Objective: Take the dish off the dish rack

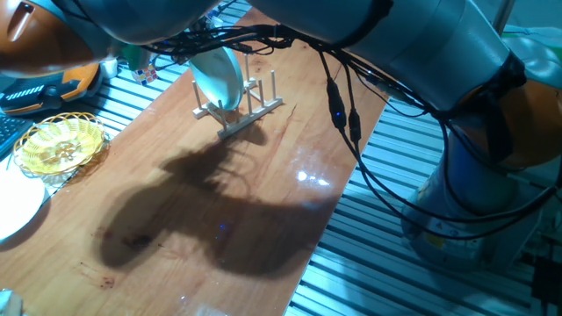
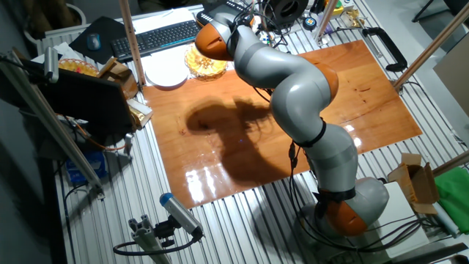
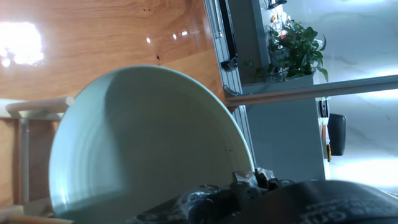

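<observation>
Wooden and glossy, the desk [image 1: 263, 202] carried the arm's broad dark shadow across its middle, with ribbed metal flooring around it. At the desk's left edge in one fixed view sat a yellow woven basket [image 1: 60, 145], and nearer than it part of a plain white plate [image 1: 16, 206]; the other fixed view showed both at the far edge, beside a black keyboard [image 2: 160, 35]. The grey and orange arm [image 2: 293, 95] bent over the far part of the desk, and black cables [image 1: 347, 123] hung from it just right of the dish rack [image 1: 246, 110], so the arm and its wiring crowded the space above the rack. That rack, of pale wood with thin upright pegs, stood toward the far side of the desk. The dish [image 1: 218, 77] stood on edge in it between the pegs, leaning slightly, light turquoise with a smooth shallow hollow and a low rim. In the hand view the dish filled about a third of the picture, its concave face toward the camera, with a rack peg [image 3: 37, 107] at its left. The tool itself could not be made out clearly: only dark, blurred parts lay along the bottom of the hand view against the dish's lower edge, and though its fingers were shut, whether they were clamped on the dish could not be told.
</observation>
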Robot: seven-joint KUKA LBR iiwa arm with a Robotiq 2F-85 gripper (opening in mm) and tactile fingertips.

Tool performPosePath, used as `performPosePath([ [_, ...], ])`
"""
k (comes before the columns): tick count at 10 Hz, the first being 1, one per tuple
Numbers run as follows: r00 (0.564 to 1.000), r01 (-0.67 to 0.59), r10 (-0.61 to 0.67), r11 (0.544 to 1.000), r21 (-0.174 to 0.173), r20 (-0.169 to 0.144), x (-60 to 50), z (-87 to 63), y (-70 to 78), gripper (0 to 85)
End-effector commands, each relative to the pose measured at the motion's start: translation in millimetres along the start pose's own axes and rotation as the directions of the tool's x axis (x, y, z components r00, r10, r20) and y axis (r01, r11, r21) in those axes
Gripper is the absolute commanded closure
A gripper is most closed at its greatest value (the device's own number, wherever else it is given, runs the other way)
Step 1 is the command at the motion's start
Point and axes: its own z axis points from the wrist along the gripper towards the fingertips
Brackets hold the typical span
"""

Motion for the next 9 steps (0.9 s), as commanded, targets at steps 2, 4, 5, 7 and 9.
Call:
performPosePath([
  [2, 1.000, 0.008, -0.008, 1.000, -0.007, 0.003, -0.1, 0.0, 0.0, 84.3],
  [4, 1.000, 0.007, -0.008, 1.000, 0.007, 0.012, -0.1, 0.0, 0.0, 84.3],
  [5, 1.000, 0.003, -0.003, 1.000, 0.005, 0.020, -0.1, 0.0, 0.0, 84.3],
  [7, 0.999, 0.000, 0.000, 1.000, 0.002, 0.033, -0.1, 0.0, 0.0, 84.3],
  [9, 0.999, -0.003, 0.003, 1.000, 0.015, 0.048, -0.1, 0.0, 0.0, 84.3],
])
